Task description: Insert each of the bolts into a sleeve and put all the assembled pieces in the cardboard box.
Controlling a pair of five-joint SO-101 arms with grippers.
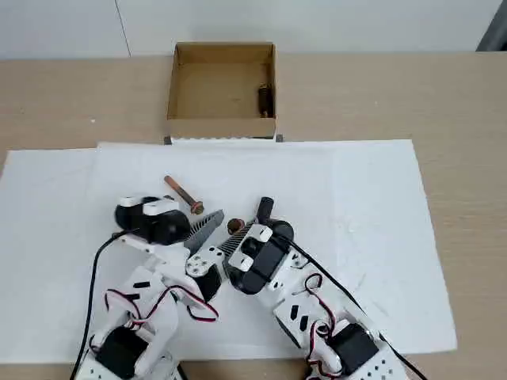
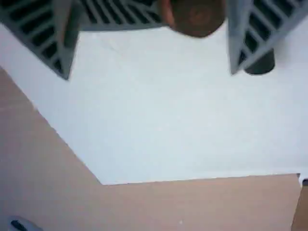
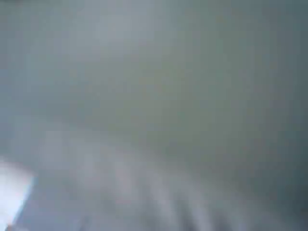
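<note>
A shallow brown cardboard box (image 1: 224,127) is placed at the far edge of a white paper sheet (image 1: 356,206), which is spread flat over a pale wooden table (image 1: 459,103). The box is open on top, and one dark assembled piece (image 1: 265,100) is seen lying inside it, close to the right wall.

On the paper, a copper-coloured bolt (image 1: 182,192) is laid on its side. It has a slim smooth shaft and a wider round head. It lies near the left gripper (image 1: 211,224) but is not touched by it. The fingers (image 2: 45,33) of this gripper are made of grey plastic with an open ribbed pattern (somewhat like a small lattice), and they are held well apart, with nothing clamped. Between them the round brown head of a second bolt (image 2: 195,14) is seen, close to one finger. From above, this head is found in the narrow space where the two arms meet.

The right gripper (image 1: 235,237) is set just beside that brown head, and its white and black body is turned toward the left arm. Whether anything is held by it cannot be told, because the right wrist view gives a grey blur in which no shape can be recognised. A short black sleeve (image 1: 264,208), round and smooth, is seen just beside the right gripper on the side toward the box. Whether it stands free on the paper cannot be told.
</note>
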